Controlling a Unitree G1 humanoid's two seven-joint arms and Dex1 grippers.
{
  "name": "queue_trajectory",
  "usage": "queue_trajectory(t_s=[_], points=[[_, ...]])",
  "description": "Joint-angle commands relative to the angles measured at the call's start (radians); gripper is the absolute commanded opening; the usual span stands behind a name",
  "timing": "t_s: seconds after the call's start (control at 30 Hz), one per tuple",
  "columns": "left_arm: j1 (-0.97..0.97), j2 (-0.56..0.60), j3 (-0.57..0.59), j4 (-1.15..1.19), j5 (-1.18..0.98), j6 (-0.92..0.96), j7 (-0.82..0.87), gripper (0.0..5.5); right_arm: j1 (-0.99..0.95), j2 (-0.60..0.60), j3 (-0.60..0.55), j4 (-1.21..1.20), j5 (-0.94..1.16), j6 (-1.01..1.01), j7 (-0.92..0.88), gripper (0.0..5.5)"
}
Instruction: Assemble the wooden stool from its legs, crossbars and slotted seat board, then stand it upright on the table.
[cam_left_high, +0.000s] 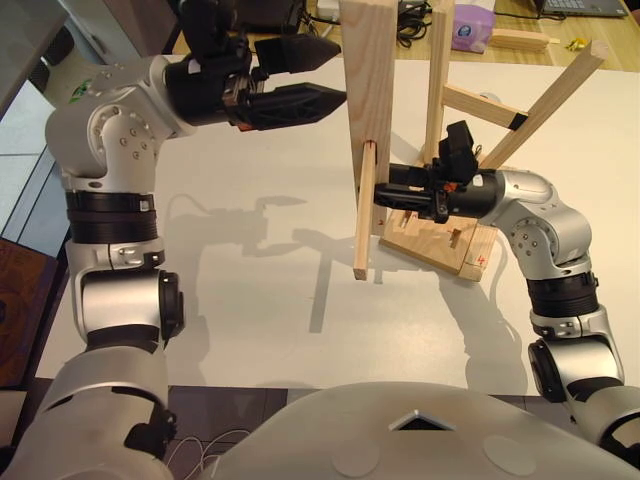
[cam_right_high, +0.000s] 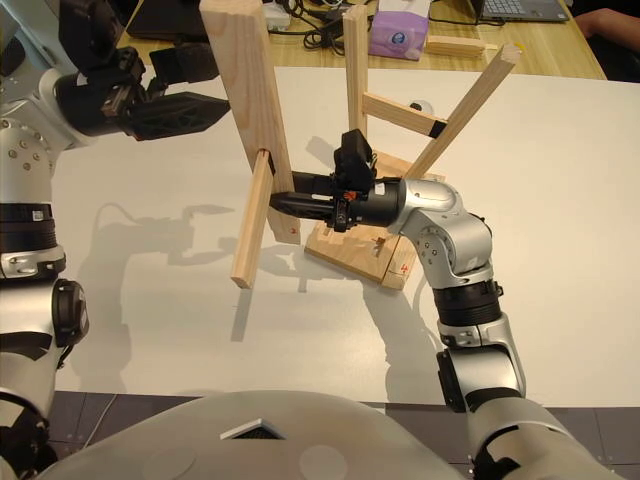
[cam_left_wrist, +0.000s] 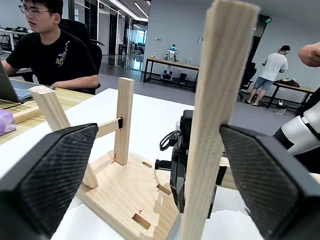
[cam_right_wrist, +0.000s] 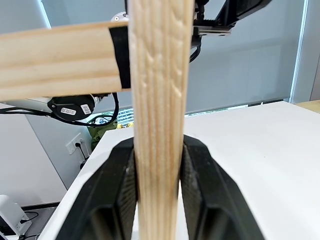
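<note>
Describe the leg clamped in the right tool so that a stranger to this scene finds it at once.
On the white table lies the seat board, with two joined legs rising from it. At the board's left edge the right tool clamps a third leg, near upright. Only this leg has a crossbar sticking out level from its side, outer end free.

one seat board (cam_left_high: 440, 250). three legs by the seat board: near leg (cam_left_high: 367, 80), far leg (cam_left_high: 437, 70), tilted leg (cam_left_high: 548, 103). two crossbars: near crossbar (cam_left_high: 364, 215), far crossbar (cam_left_high: 478, 103). one loose wooden piece (cam_left_high: 520, 40) beyond it.
</note>
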Motion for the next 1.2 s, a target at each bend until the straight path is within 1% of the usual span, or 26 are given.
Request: queue_trajectory(t_s=[0.03,0.37,0.6,0.63,0.67,0.77,0.83,1.07,1.13,1.2], points=[[-0.009,0.031,0.005,-0.046,-0.021,0.045,-0.018,4.49,-0.013,-0.006,-0.002,0.004,-0.010,-0.018,-0.001,1.03],[-0.044,-0.018,0.034,-0.087,-0.105,0.116,0.028,4.49,0.007,0.004,0.047,0.024,-0.059,-0.063,0.007,1.03],[-0.027,-0.040,0.016,-0.110,-0.121,0.134,0.045,3.42,0.002,0.013,0.049,0.017,-0.054,-0.060,0.001,1.03],[-0.026,-0.041,0.016,-0.111,-0.119,0.132,0.047,3.38,0.000,0.015,0.050,0.017,-0.054,-0.060,0.001,1.03],[-0.023,-0.043,0.015,-0.116,-0.118,0.128,0.050,3.14,-0.001,0.017,0.050,0.017,-0.054,-0.061,-0.001,1.03],[-0.013,-0.046,0.007,-0.141,-0.119,0.130,0.054,2.67,-0.003,0.020,0.048,0.021,-0.056,-0.064,-0.002,1.03],[-0.009,-0.048,0.002,-0.146,-0.118,0.131,0.056,2.46,-0.006,0.022,0.047,0.026,-0.059,-0.068,-0.002,1.03],[-0.002,-0.048,-0.008,-0.144,-0.102,0.113,0.063,1.23,-0.009,0.028,0.048,0.029,-0.061,-0.079,-0.005,1.03],[-0.002,-0.049,-0.009,-0.140,-0.099,0.107,0.065,1.05,-0.010,0.028,0.047,0.032,-0.061,-0.081,-0.002,1.03],[0.000,-0.050,-0.009,-0.141,-0.099,0.103,0.068,1.04,-0.011,0.029,0.045,0.034,-0.063,-0.082,-0.001,1.02]])
